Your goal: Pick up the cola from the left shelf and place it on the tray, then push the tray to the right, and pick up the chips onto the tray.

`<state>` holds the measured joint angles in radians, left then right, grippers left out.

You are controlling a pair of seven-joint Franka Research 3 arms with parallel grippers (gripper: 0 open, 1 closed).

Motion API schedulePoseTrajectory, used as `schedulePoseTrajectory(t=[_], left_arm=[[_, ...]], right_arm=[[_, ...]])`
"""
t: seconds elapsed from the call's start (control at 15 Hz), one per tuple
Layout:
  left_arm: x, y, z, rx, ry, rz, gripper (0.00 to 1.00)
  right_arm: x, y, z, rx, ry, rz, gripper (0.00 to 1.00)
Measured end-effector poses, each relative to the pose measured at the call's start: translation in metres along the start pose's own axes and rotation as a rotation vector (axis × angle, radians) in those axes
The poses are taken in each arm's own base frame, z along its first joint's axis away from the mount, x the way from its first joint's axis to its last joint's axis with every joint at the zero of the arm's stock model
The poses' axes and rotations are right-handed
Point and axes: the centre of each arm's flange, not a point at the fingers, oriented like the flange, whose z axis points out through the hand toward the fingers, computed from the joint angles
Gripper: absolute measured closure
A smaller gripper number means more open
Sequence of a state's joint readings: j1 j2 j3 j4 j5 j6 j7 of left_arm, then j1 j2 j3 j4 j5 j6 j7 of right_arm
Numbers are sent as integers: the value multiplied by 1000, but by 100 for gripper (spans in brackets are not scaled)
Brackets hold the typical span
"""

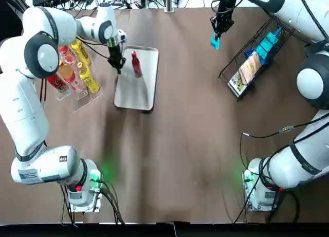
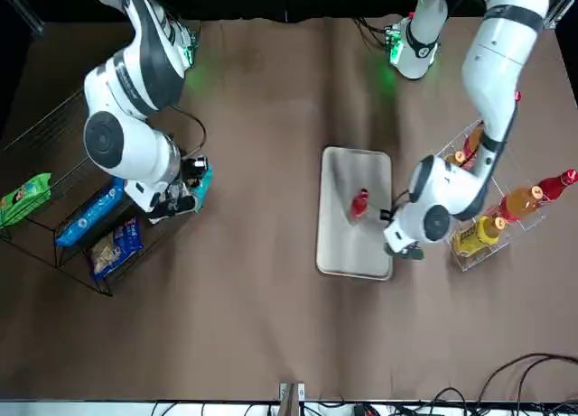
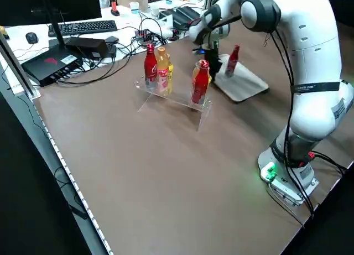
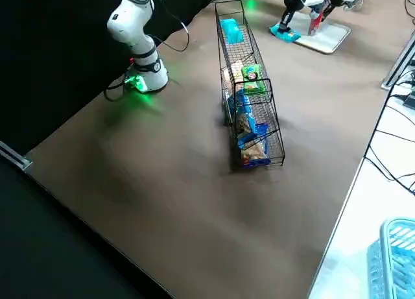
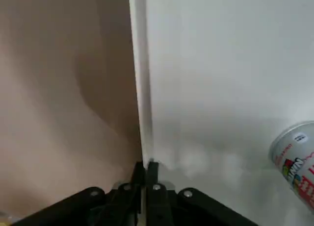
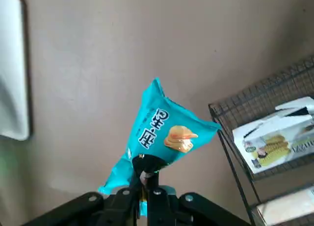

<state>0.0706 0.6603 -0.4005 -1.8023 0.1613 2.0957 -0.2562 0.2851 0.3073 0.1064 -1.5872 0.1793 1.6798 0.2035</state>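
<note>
Where the left gripper [image 5: 145, 165] meets the tray [image 1: 134, 90], its fingers are pressed together with nothing between them. Their tips sit low at the tray's left rim, on the side facing the clear shelf [image 3: 177, 103]. The wrist view puts the tips right against that rim, though the contact line itself is hidden behind the fingers. The cola [image 1: 136, 64] stands upright on the far half of the tray, just beside this gripper and apart from it. In the left wrist view only a slice of its label shows, cut off by the picture's edge. Several other bottles stand in the shelf, partly covered by the left arm in the top view.

The right gripper [image 6: 143, 168] pinches the teal chips [image 6: 164, 133] by one end of the bag. It hangs over the table [image 1: 180, 155] between the tray and the wire rack [image 4: 241, 49], well apart from the tray. Whether the bag's lower end touches the tabletop cannot be made out. More snack packs lie in the rack, and their print is too small to read.
</note>
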Motion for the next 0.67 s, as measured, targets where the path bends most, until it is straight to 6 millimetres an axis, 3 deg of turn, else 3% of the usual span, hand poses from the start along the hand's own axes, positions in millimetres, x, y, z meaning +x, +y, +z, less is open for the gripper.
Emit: schedulePoseTrajectory(t=[0.27, 0.47, 0.67], left_arm=[[-14, 89, 12, -106, -32, 23, 95], [-26, 155, 18, -174, -14, 27, 95], [-34, 203, 31, -229, 34, -4, 95]], right_arm=[[12, -14, 30, -6, -17, -16, 93], [21, -25, 71, -23, -81, -13, 93], [30, -39, 113, -36, -121, -2, 93]])
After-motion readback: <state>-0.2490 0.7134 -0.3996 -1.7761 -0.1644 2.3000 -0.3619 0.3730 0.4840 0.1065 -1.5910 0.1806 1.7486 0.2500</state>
